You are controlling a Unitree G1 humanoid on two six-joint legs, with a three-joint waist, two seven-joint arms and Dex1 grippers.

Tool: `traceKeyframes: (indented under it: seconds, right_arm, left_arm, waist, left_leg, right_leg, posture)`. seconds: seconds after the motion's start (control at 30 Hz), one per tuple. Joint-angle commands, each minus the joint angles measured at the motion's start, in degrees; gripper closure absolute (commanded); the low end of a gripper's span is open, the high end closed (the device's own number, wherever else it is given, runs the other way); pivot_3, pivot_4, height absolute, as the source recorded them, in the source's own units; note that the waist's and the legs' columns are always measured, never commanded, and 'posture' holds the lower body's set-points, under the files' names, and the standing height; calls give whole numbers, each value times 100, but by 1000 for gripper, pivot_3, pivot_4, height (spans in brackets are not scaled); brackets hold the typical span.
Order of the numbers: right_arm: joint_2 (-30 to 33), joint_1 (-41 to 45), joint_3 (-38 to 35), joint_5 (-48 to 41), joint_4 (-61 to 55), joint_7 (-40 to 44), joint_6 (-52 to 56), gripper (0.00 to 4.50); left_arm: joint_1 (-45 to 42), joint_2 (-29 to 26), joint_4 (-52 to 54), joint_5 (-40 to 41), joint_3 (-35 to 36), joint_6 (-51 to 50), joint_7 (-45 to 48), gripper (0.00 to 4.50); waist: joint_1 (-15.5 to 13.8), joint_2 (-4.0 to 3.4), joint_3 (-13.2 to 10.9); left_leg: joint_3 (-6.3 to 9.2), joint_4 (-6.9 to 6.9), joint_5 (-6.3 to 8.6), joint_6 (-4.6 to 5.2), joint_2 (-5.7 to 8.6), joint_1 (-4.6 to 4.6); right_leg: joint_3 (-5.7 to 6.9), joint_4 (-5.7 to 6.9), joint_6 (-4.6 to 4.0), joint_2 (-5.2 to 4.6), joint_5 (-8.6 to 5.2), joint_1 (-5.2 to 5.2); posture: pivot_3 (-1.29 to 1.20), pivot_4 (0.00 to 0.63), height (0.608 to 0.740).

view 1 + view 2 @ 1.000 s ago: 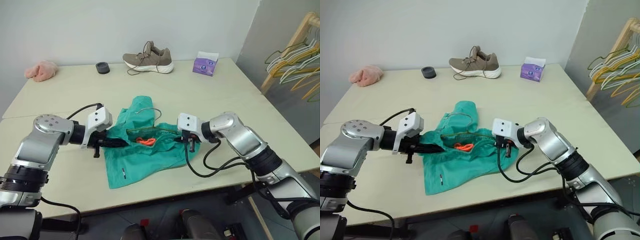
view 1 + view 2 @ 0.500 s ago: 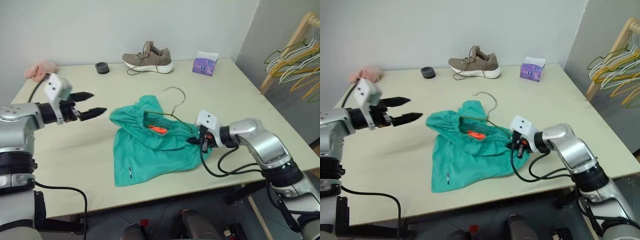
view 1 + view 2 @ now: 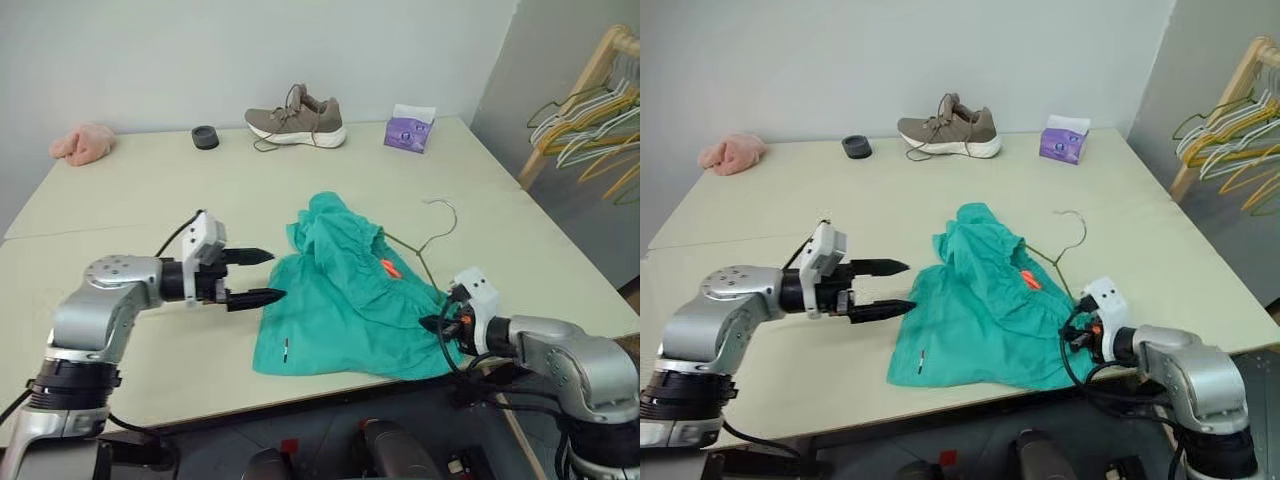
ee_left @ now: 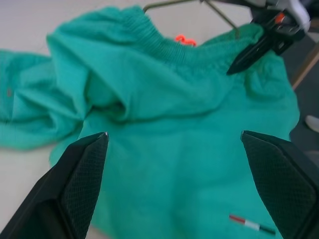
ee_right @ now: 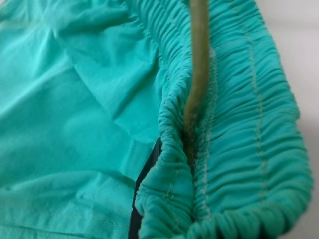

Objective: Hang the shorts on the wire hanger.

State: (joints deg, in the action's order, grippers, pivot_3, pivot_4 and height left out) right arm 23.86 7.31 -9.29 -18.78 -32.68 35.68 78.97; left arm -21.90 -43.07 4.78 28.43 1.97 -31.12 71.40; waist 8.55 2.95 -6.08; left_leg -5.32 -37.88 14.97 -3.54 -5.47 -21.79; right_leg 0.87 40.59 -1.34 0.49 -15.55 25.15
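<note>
One pair of green shorts (image 3: 350,300) lies near the front of the table (image 3: 130,190), with one wire hanger (image 3: 425,240) poking out. The right gripper (image 3: 440,324) pinches the waistband and wire together. The left gripper (image 3: 262,276) is spread wide, just left of the shorts. Far back sits one shoe (image 3: 297,116).

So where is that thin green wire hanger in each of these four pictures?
Left eye view: wire hanger, hook sticking out right of the shorts.
Right eye view: hook right of the shorts.
Left wrist view: wire along the top edge.
Right wrist view: wire inside the waistband.
Shared landmark: orange tag.
</note>
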Motion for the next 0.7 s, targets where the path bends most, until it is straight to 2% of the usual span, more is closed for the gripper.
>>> traceKeyframes:
  seconds: [0.03,0.1,0.17,0.27,0.4,0.53,0.7]
  right_arm:
    - [-398,-293,-878,119,-523,-648,638,4500]
    - [-669,-411,-1483,236,-721,-920,964,4500]
    - [-674,-536,-2074,340,-841,-1056,1221,4500]
    - [-409,-630,-3246,593,-585,-1242,1349,4500]
    - [67,-330,-4141,867,-205,-1560,1353,4500]
    - [571,511,-4544,1219,182,-2016,1334,4500]
    - [1504,1708,-4335,1377,1334,-2311,676,4500]
  left_arm:
    - [-183,361,577,201,-375,-149,-158,15]
    - [-355,615,717,311,-504,-317,-289,15]
    - [-564,859,751,416,-630,-471,-368,15]
    - [-946,1231,696,461,-859,-589,-480,15]
    - [-1337,1603,565,254,-1198,-410,-492,15]
    - [-1683,1994,420,-2,-1523,-123,-550,15]
    - [-2106,2475,156,-196,-1646,125,-778,15]
  waist:
    - [19,-4,0]
    - [29,-4,0]
    - [41,-4,-1]
    - [70,-17,-9]
    - [270,-68,-47]
    - [518,-109,-78]
    - [757,-137,-153]
  left_leg:
    - [0,0,0,0,0,-1]
    - [2,-3,0,0,1,-4]
    - [3,-4,0,0,4,-4]
    - [11,-4,1,1,12,-5]
    - [18,3,10,17,26,-2]
    - [26,9,19,34,44,13]
    - [57,45,20,38,77,24]
  right_leg:
    - [-1,-1,0,0,0,0]
    - [0,-4,1,0,0,-1]
    - [-1,-5,1,0,0,-3]
    - [3,-19,1,-1,0,-13]
    - [-11,-52,1,-1,0,-47]
    - [-19,-72,10,-2,-6,-86]
    - [-29,-82,30,-12,-18,-98]
  posture:
    - [-276,113,740]
    - [-291,116,740]
    - [-295,115,740]
    - [-334,134,740]
    - [-356,144,740]
    - [-363,152,740]
    - [-358,170,740]
